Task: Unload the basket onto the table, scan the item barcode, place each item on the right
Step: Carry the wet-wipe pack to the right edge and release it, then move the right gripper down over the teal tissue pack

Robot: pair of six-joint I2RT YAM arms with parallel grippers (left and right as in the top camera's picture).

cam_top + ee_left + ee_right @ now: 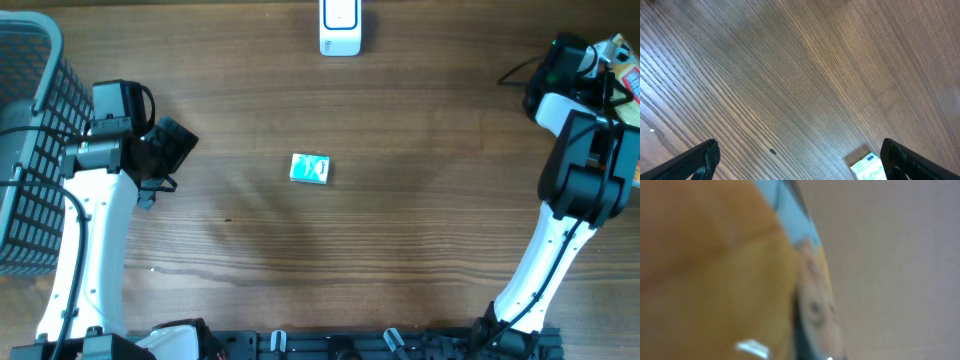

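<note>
Left hand hangs wide over table near box.

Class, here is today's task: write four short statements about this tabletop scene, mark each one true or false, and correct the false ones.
1. The teal box lies flat on the table, between the two arms. True.
2. The left gripper is shut on the teal box. False: its jaws stand wide open with nothing between them, and the box lies apart from it.
3. A wire basket stands at the left edge of the table. True.
4. The white scanner touches the teal box. False: it sits at the far edge of the table, well apart from the box.
</note>
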